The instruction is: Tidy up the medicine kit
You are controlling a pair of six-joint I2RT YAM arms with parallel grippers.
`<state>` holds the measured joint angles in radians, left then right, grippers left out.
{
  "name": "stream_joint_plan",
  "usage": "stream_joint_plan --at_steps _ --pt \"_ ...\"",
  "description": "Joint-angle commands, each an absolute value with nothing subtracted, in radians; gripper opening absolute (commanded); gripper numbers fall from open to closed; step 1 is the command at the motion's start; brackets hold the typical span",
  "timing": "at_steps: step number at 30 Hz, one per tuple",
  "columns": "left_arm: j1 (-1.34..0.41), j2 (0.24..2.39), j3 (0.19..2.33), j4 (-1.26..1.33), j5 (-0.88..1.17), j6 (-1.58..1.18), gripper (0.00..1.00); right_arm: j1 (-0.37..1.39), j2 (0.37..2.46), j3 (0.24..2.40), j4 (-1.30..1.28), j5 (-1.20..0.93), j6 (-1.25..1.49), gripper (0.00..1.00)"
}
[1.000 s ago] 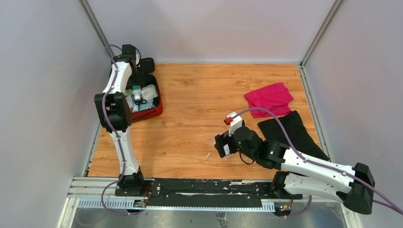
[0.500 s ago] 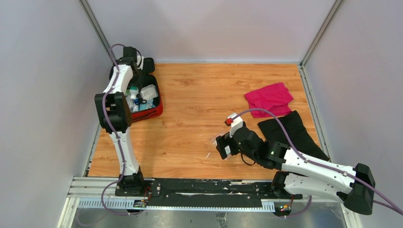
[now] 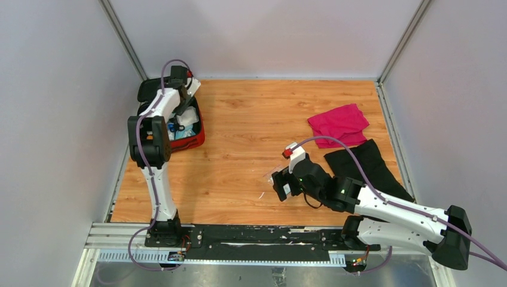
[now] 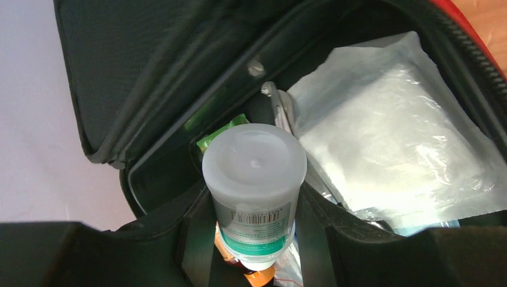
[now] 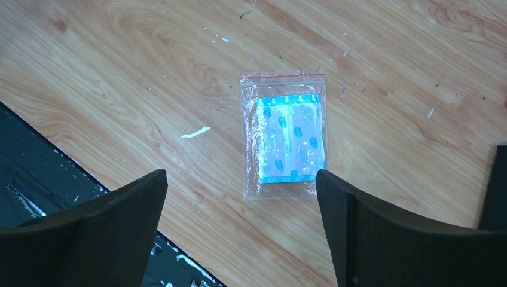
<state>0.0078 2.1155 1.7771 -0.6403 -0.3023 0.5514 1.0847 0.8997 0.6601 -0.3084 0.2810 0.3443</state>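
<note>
moved: left gripper (image 4: 254, 239) swung toward 3 o'clock, over medicine kit (image 3: 190, 140) at 10 o'clock
left grip: part-closed on capped bottle (image 4: 254, 173), wrist view only
right gripper (image 5: 240, 176): wide, empty, above plaster bag (image 5: 287, 134)

No words or numbers can be read. The bottle (image 4: 254, 179) clamped between the left gripper's (image 4: 254, 236) fingers carries a label with a black barcode above a teal band, its digits and print too small to make out. Ahead of the wide-spread right gripper (image 5: 240, 185), the zip bag (image 5: 284, 136) shows only blue patterned strips.
</note>
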Motion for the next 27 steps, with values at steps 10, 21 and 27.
stream_joint_plan --at_steps 10,21,27 --pt "-0.029 2.086 1.707 -0.405 -0.399 0.695 0.53 1.095 0.924 0.707 -0.351 0.293 0.345 0.99" --pt "-0.032 2.034 1.672 -0.385 -0.371 0.658 0.75 1.095 0.91 0.703 -0.353 0.301 0.352 0.99" --pt "-0.057 1.944 1.663 -0.387 -0.349 0.613 0.77 1.095 0.897 0.702 -0.357 0.339 0.359 0.99"
